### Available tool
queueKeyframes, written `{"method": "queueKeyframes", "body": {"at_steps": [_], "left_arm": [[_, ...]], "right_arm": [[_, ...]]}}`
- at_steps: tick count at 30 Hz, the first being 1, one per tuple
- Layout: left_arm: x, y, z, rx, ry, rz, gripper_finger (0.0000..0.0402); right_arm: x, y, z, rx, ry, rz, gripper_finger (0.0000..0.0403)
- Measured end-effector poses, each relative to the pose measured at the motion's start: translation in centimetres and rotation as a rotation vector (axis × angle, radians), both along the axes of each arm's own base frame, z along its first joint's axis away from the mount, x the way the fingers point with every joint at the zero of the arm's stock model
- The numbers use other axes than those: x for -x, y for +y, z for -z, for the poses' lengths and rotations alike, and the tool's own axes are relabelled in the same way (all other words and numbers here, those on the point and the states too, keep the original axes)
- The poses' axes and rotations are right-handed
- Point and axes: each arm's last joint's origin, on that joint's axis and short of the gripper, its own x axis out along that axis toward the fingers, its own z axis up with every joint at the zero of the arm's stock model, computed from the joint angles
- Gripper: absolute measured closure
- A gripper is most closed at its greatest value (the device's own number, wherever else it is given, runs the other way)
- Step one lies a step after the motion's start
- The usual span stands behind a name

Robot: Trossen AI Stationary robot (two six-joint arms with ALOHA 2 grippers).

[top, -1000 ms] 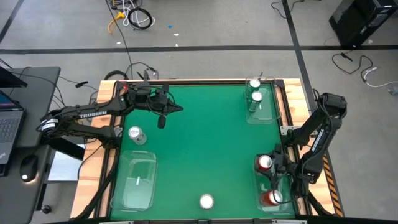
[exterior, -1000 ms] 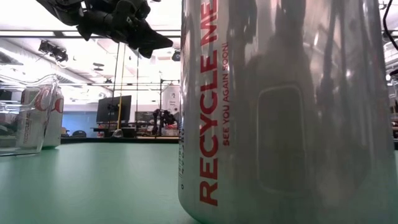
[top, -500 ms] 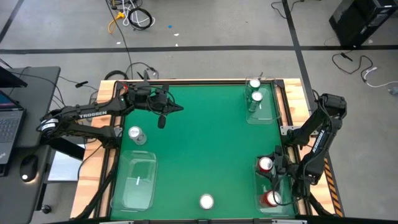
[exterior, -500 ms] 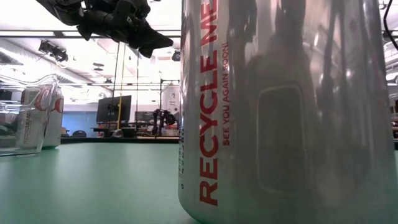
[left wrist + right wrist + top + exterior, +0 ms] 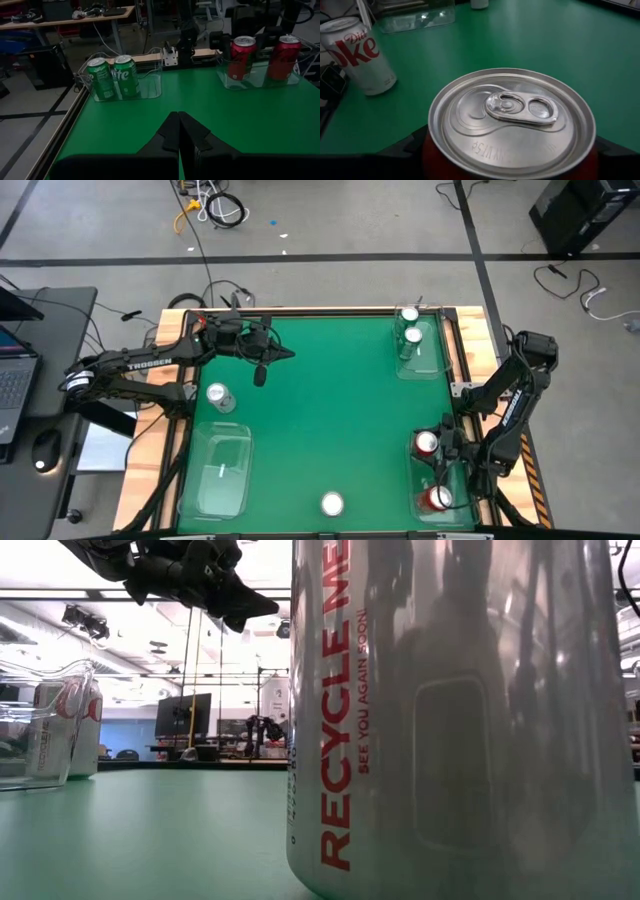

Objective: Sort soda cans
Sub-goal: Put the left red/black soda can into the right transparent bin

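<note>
Over the clear plastic tray (image 5: 421, 472), the right gripper (image 5: 446, 452) straddles a red can (image 5: 510, 125); release comes next, while the left gripper (image 5: 180, 131), pressed together, waits.

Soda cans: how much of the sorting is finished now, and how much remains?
Done: both green cans stand in one tray, both red cans in another, with the right gripper at them. In hand: one of those red cans, still in the right gripper; the left gripper hovers shut. Left: two silver cans stand outside the empty tray.

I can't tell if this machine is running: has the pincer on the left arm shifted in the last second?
No. In the high view the left pincer hangs over the same spot of the green table, equally far from the silver can beside it.
</note>
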Motion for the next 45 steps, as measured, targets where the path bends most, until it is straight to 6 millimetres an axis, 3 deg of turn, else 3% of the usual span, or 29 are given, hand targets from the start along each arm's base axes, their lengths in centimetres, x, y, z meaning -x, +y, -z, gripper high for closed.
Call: {"method": "queueKeyframes", "body": {"at_steps": [2,6,9,20,24,29,32,40,45], "left_arm": [[0.0,0.0,0.0,0.000,0.000,0.000,0.0401],[0.0,0.0,0.0,0.001,0.000,0.000,0.0401],[0.0,0.0,0.0,0.002,0.000,0.000,0.0401],[0.0,0.0,0.0,0.002,0.000,0.001,0.0401],[-0.1,-0.2,0.0,0.001,0.000,0.008,0.0401],[-0.1,-0.3,0.0,-0.002,-0.001,0.016,0.0401],[-0.1,-0.3,0.0,-0.004,-0.002,0.016,0.0401],[-0.2,-0.5,-0.1,-0.004,-0.007,0.022,0.0401],[-0.2,-0.5,-0.1,-0.004,-0.007,0.022,0.0401]], "right_arm": [[-0.3,0.1,-0.2,-0.016,0.004,0.015,0.0110],[-0.8,0.4,-0.7,-0.056,0.025,0.047,0.0046],[-1.0,0.6,-1.1,-0.075,0.036,0.056,0.0028],[-1.1,1.1,-1.8,-0.107,0.085,0.055,0.0129],[-1.2,1.7,-2.3,-0.133,0.104,0.039,0.0126],[-1.5,2.0,-2.7,-0.165,0.109,0.048,0.0058],[-1.5,2.0,-2.7,-0.167,0.130,0.047,0.0040],[-1.5,2.0,-2.7,-0.157,0.139,0.041,0.0097],[-1.6,2.2,-3.0,-0.178,0.131,0.039,0.0105]]}}
